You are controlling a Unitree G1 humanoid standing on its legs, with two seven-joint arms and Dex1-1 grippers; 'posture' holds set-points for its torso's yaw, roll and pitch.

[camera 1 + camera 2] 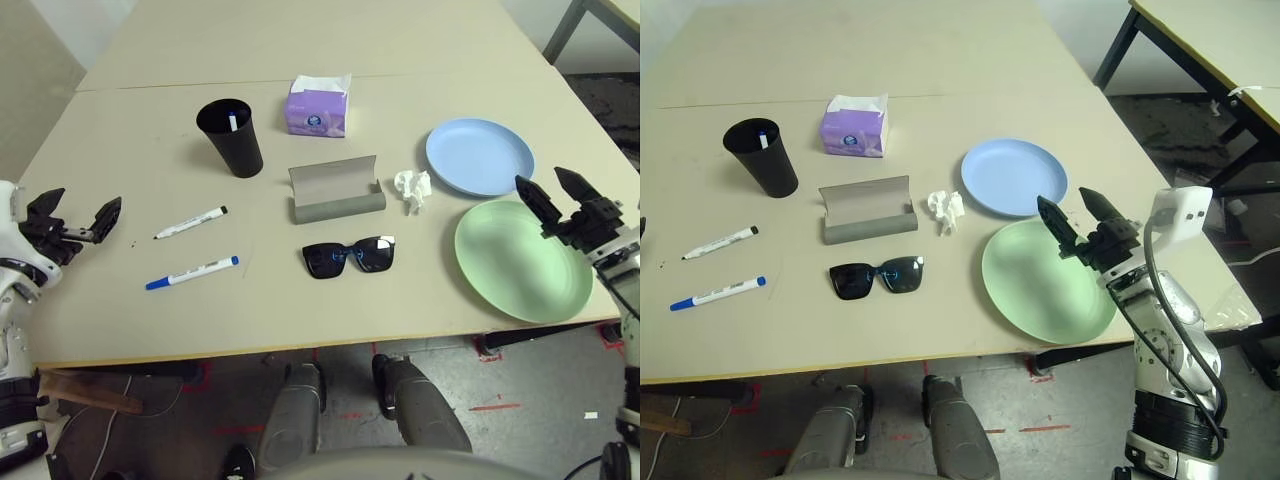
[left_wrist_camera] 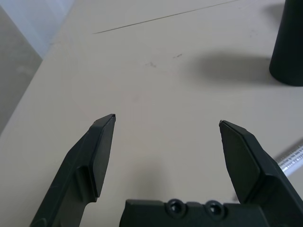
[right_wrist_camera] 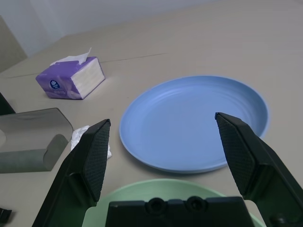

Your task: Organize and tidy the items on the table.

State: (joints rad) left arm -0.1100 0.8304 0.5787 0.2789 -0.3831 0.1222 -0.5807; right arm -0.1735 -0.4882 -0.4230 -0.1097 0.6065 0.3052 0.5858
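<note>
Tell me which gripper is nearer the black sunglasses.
Right, narrowly. The right gripper hovers over the green plate, just right of the sunglasses; the left gripper hangs at the table's left edge, beyond both markers.

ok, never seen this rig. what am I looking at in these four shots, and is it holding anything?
It is a humanoid robot at a table. Two pictures come from its head, looking down; two come from cameras on its wrists, looking along the black fingers. The left gripper and right gripper are both open and hold nothing. On the table: a black cup with a pen in it, a purple tissue box, an open grey glasses case, sunglasses, a crumpled tissue, two markers, a blue plate and a green plate.
</note>
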